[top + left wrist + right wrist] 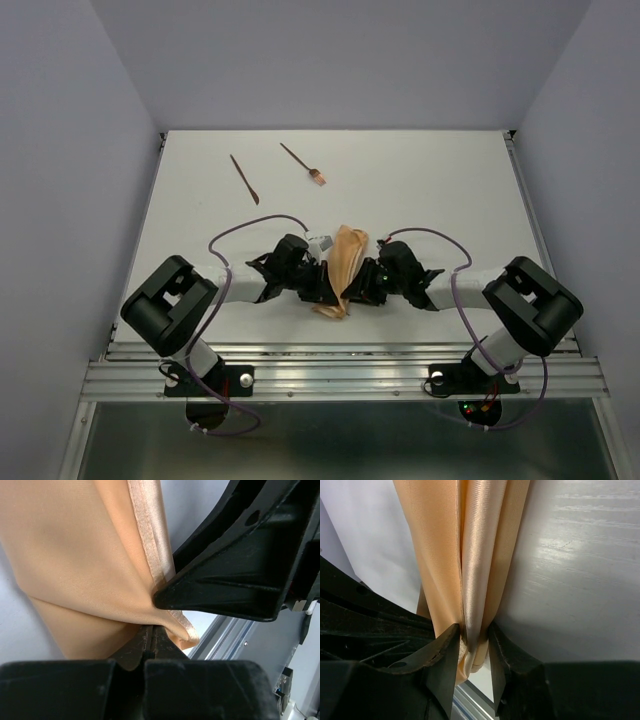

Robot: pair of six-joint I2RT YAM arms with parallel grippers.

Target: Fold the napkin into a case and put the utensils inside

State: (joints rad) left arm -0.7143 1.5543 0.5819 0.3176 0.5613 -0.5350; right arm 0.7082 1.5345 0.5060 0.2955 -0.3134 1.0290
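Note:
The tan napkin (348,255) lies bunched lengthwise in the middle of the table, between my two grippers. My left gripper (330,287) is shut on its near end; in the left wrist view the jaws (150,631) meet on the hemmed fabric (75,555). From the other side, my right gripper (354,290) is shut on a gathered bundle of folds (475,555), its pads (474,636) pressing both sides. No finished case shows. The utensils lie far back on the left: a table knife and a fork (303,165) with a pale head.
The white table (430,190) is walled by grey panels on the left, right and back. A metal rail (340,375) runs along the near edge by the arm bases. The right gripper's black finger (220,590) crowds the left wrist view.

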